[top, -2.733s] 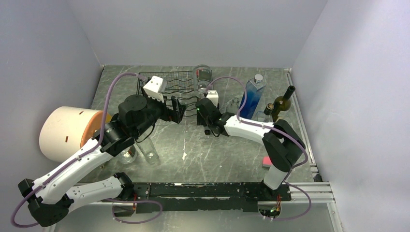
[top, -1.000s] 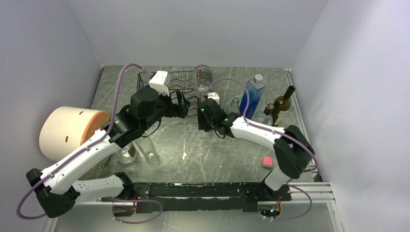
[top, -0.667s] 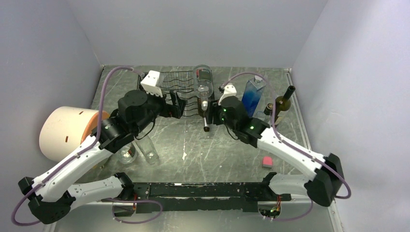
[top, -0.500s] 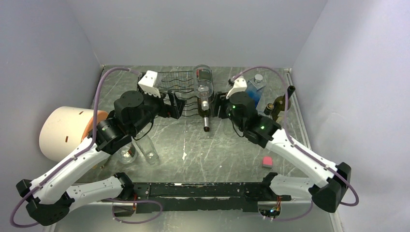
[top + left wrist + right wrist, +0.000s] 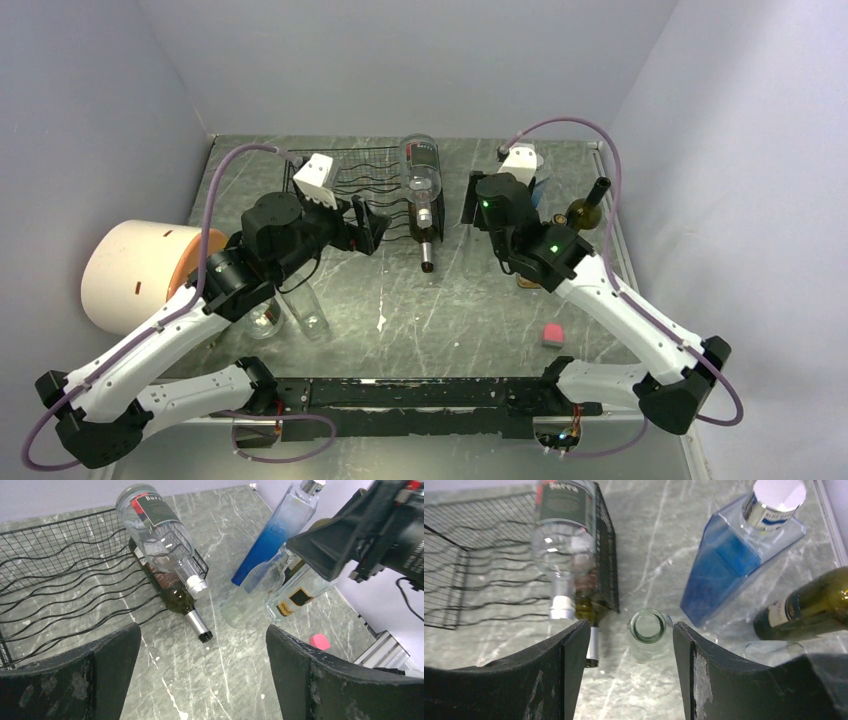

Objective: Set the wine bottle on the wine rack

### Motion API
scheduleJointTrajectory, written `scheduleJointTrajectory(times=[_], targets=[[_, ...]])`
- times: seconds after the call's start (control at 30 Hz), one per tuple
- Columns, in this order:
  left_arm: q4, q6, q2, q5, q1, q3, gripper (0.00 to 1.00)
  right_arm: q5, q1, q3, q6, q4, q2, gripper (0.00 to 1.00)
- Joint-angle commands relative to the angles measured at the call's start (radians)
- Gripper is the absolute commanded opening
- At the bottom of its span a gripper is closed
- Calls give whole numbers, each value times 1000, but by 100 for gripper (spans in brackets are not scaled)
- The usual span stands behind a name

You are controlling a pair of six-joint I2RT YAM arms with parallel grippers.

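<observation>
Top external: R gripper [image 5: 467, 200] off the rack [image 5: 368, 182] yet? (K)

Yes. Approx 1 s ago it was at rack's R front corner. Since then it had swung back & right, well clear, over by the blue bottle [image 5: 729, 565]. R wrist showed fingers wide apart, nothing btwn them, and an open-mouthed clear bottle [image 5: 647, 626] standing on the table below. (M)

Wine bottle [image 5: 424, 238]? (K)

Lay in the lower tier at rack's R end, base in, neck poking out the front over the table. No gripper touched it. Labelled clear bottle [image 5: 157, 527] lay on the tier above, same heading. Both sat same as 0.5 s ago, so no roll after release. (M)

L gripper [image 5: 202, 630]? (K)

Much where it was, hovering near rack front, not touching. Fingers spread wide, empty. (M)

Verdict? (K)

Judged placement done: bottle on rack, both arms let go. One doubt was how far the base sat into the wire, since it was hidden under the clear one & couldn't tell. Neck overhang looked stable. Prob. nothing left but pulling arms back. (M)
</observation>
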Motion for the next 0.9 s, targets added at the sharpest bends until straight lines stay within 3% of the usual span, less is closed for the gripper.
scheduleJointTrajectory(times=[0.0, 0.37, 0.7, 0.87], targets=[[37, -15, 6, 52, -2, -11, 99, 46, -20, -6, 41, -94, 41, 64], [59, 18, 57, 61, -2, -18, 99, 14, -56, -97, 43, -25, 78, 51], [163, 71, 96, 126, -2, -34, 99, 2, -65, -155, -89, 113, 75, 42], [219, 81, 116, 134, -3, -45, 99, -7, -73, -146, -113, 122, 88, 24]])
